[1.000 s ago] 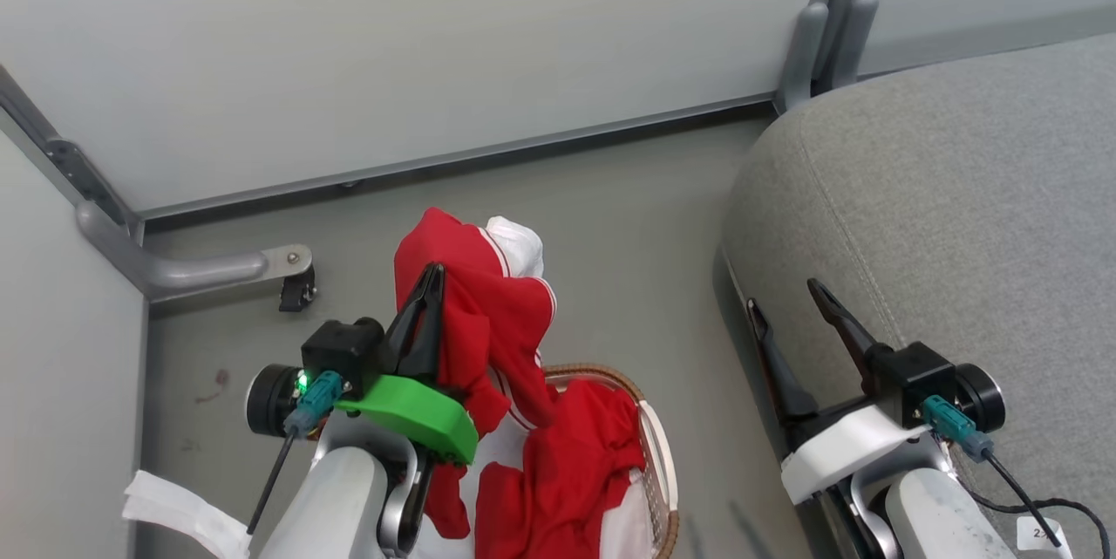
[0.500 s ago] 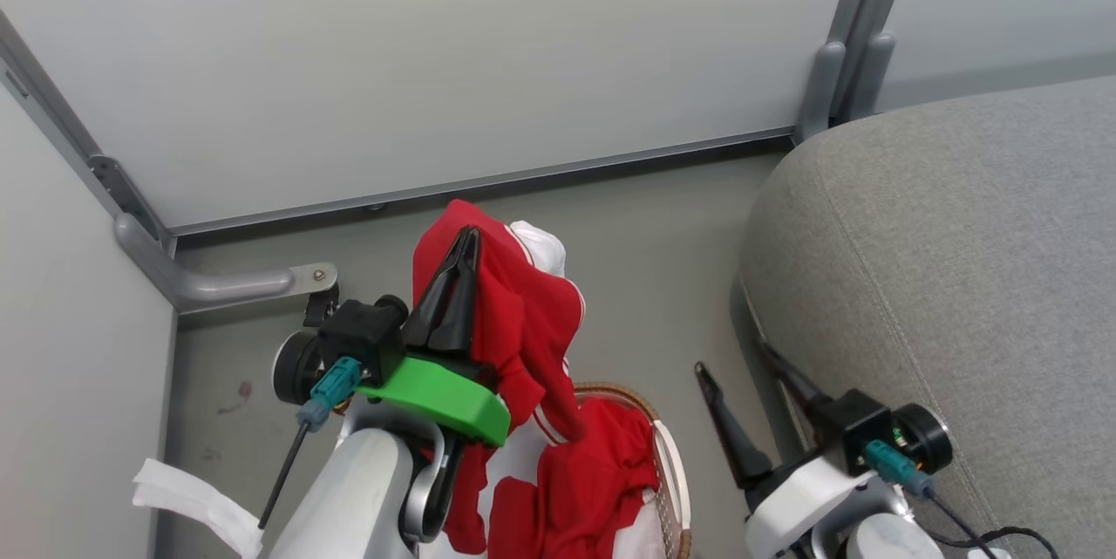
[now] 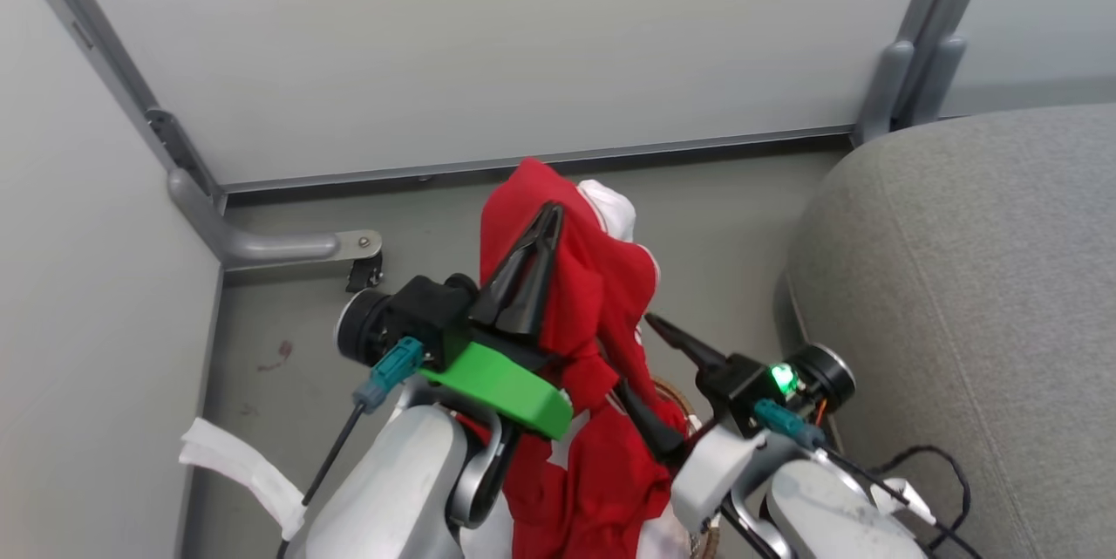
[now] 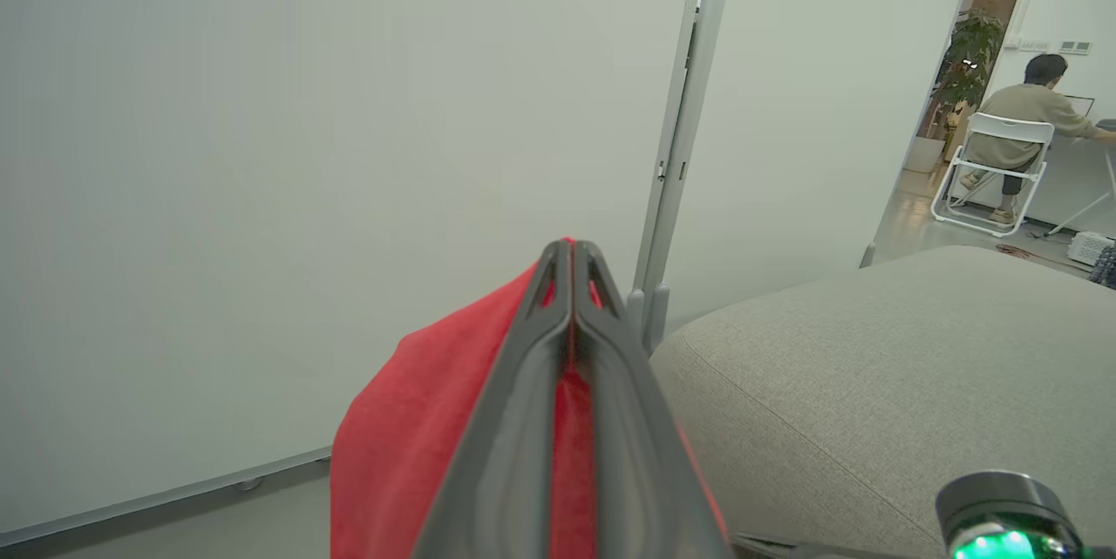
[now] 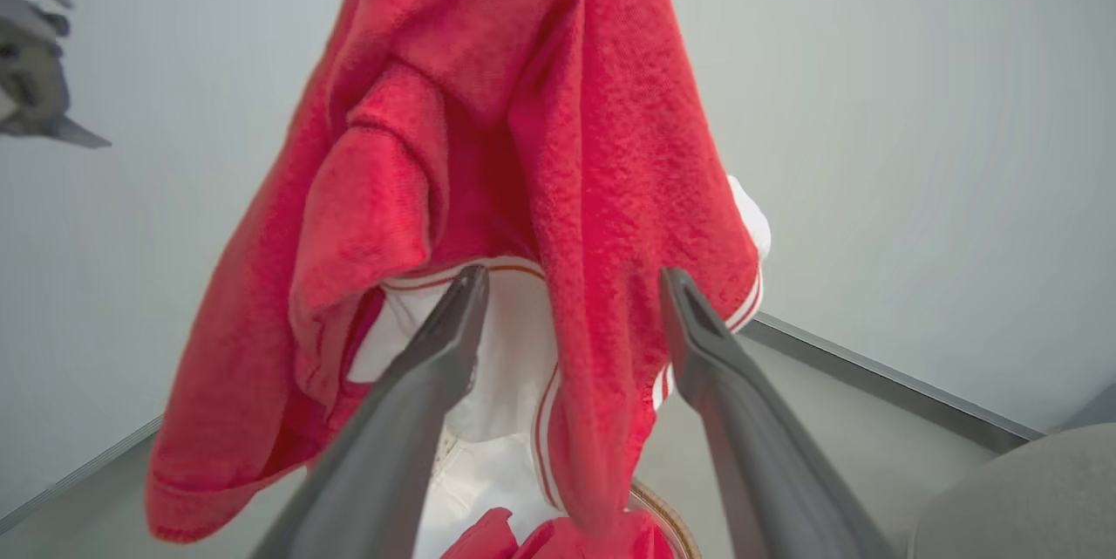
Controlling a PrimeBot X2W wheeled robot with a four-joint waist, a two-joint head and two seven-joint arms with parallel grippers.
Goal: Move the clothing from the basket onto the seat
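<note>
My left gripper [image 3: 547, 219] has its two long dark fingers pressed together, pinching a fold of the bright red soft clothing with white trim and stripes [image 3: 602, 280]. The left wrist view shows red fabric squeezed in the thin slit between them and bulging out on either side. The clothing hangs from that grip as a bunched, drooping mass. Its upper part is lifted clear above the floor, and its lower part trails down toward the oval white basket with the brown woven rim [image 5: 670, 514], where more red and white fabric lies heaped. My right gripper [image 3: 635, 352] is reaching in from the right at the hanging cloth with its fingers spread wide. In the right wrist view a long red fold with a white striped edge drops between the two fingers, and they are not clamped on it. I cannot tell whether either finger touches the fabric. The large grey fabric-upholstered seat with stitched seams [image 3: 959, 280] lies to my right, with a strip of grey floor [image 3: 288, 385] between it and the hanging clothing. Pale partition panels [image 3: 479, 44] stand behind the basket. In the left wrist view, beyond the seat, a person sits on a white chair [image 4: 990, 167] in a far room.
</note>
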